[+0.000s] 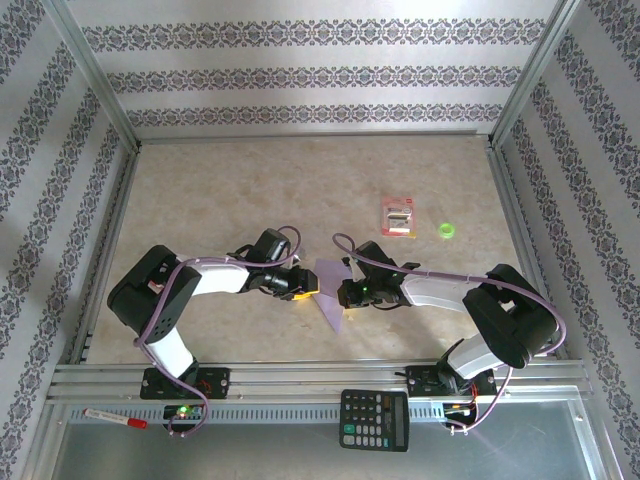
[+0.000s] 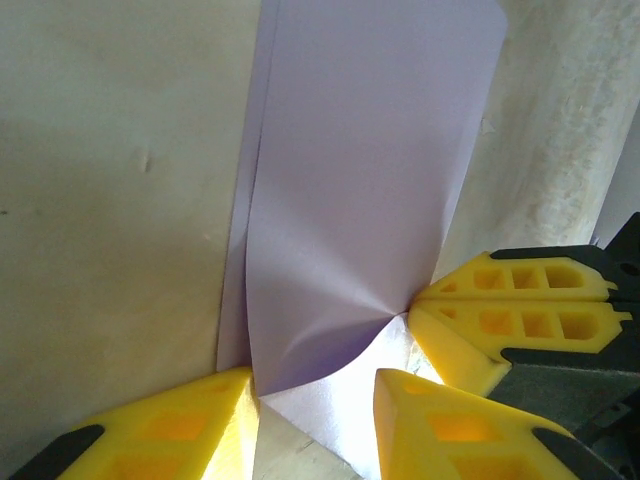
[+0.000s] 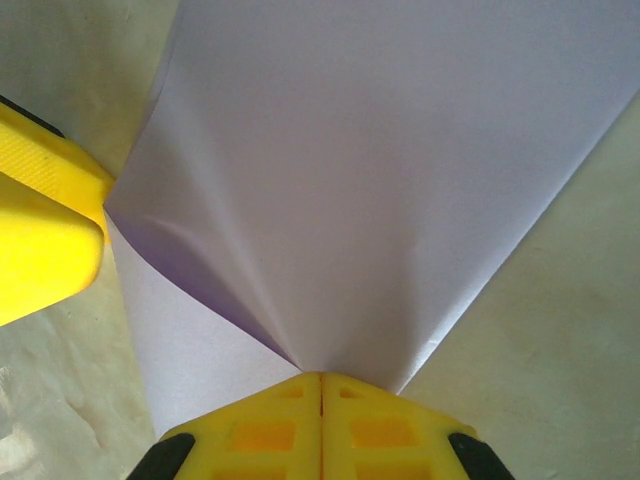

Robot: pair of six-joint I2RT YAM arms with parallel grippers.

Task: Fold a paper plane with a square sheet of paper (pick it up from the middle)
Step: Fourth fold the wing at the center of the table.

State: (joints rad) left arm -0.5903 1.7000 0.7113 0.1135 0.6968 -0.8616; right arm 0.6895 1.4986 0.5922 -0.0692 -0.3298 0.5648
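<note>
The right gripper is clenched on the square sheet of paper, its yellow jaws pressed together, and the lavender sheet fans out of the pinch in soft ridges. We see the sheet toward the front of the table, caught between the two arms. It is doubled over on itself, one layer lying over another with the edges a little out of line.

The left gripper faces it from the other side. Its jaws stand apart with the sheet's bowed lower edge between them and nothing yet pinched. We read the right arm's hold as an anchor: it stops the layers sliding so the left can take the opposite edge and set the fold. The bend looks rounded rather than creased, so we put the work at an early stage, though the sheet already narrows to a dart-like point toward the front.

The red-and-white packet and green ring lie well apart, farther back on the right.
</note>
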